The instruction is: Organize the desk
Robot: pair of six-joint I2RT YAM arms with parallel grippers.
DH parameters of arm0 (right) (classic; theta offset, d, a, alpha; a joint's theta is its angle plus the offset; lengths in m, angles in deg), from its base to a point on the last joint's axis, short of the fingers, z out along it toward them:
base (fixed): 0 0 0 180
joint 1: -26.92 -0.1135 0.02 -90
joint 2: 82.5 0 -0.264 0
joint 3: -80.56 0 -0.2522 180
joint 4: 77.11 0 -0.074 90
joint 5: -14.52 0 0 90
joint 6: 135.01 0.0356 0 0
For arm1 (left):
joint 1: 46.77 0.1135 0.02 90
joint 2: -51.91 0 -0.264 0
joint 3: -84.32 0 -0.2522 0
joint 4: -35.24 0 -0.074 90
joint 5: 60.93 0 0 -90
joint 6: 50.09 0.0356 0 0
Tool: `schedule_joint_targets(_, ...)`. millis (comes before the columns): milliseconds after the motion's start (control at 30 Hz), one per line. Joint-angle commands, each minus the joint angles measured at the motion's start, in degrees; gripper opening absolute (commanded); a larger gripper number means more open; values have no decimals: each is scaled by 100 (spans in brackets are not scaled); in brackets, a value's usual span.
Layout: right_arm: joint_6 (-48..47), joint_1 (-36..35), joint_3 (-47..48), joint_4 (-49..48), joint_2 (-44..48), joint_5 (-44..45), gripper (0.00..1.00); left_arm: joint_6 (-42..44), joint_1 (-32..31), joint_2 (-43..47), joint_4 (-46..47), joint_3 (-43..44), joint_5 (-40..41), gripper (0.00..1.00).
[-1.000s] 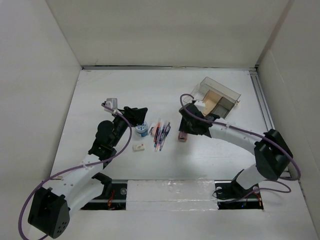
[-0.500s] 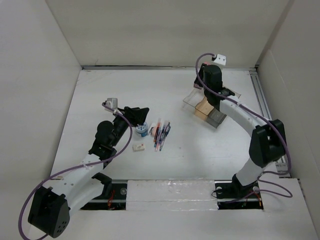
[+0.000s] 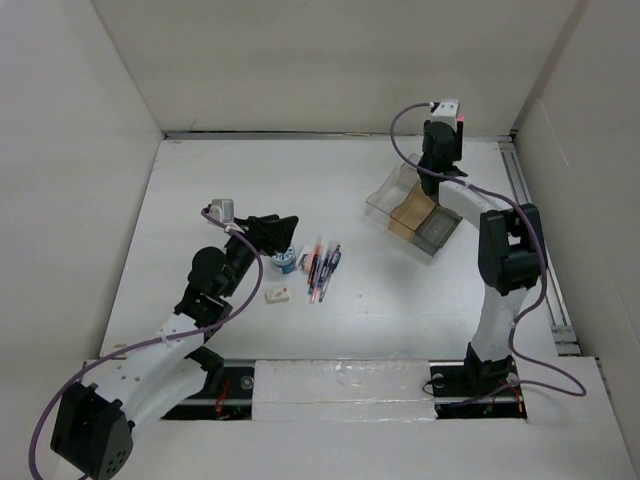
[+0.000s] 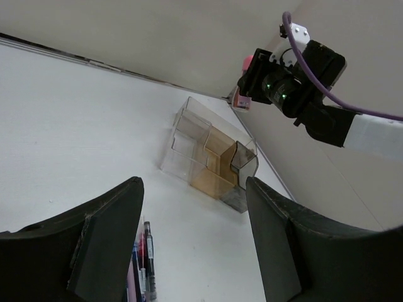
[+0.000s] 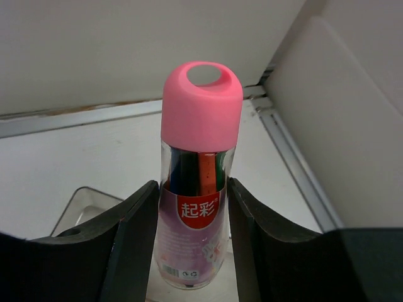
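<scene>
Right hand (image 5: 192, 217) pinches a pink-capped bottle (image 5: 201, 113) of coloured pens upright between both fingers, raised above the far end of the clear tray (image 3: 385, 196) near the back right corner. Left hand (image 4: 194, 242) is spread and empty, hovering over the blue roll (image 3: 284, 261) just beside the loose pens (image 3: 320, 265). A small white block (image 3: 278, 294) lies near them, toward the arm bases. The white bench (image 3: 250, 180) lies beneath both arms, walled by pale panels, with a metal rail (image 3: 530, 230) along its right edge.

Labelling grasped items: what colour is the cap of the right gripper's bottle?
Pink cap on the clear bottle; best seen in the right wrist view.
</scene>
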Motion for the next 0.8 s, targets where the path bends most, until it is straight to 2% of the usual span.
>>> schedule_joint_targets(0, -1230, -5, -228, -1711, -144, 811, 23, 89, -10, -9, 255, 24, 4, 62)
schedule_joint_targets(67, -1557, -5, -396, -2107, -161, 769, 23, 89, -10, -45, 237, 50, 31, 62)
schedule_joint_targets(467, -1294, -5, -1204, -2522, -100, 909, 23, 89, -10, -80, 255, 41, 22, 62)
schedule_joint_targets(767, -1039, -111, -1477, -2847, -328, 1621, 23, 89, -10, 34, 220, 33, -13, 62)
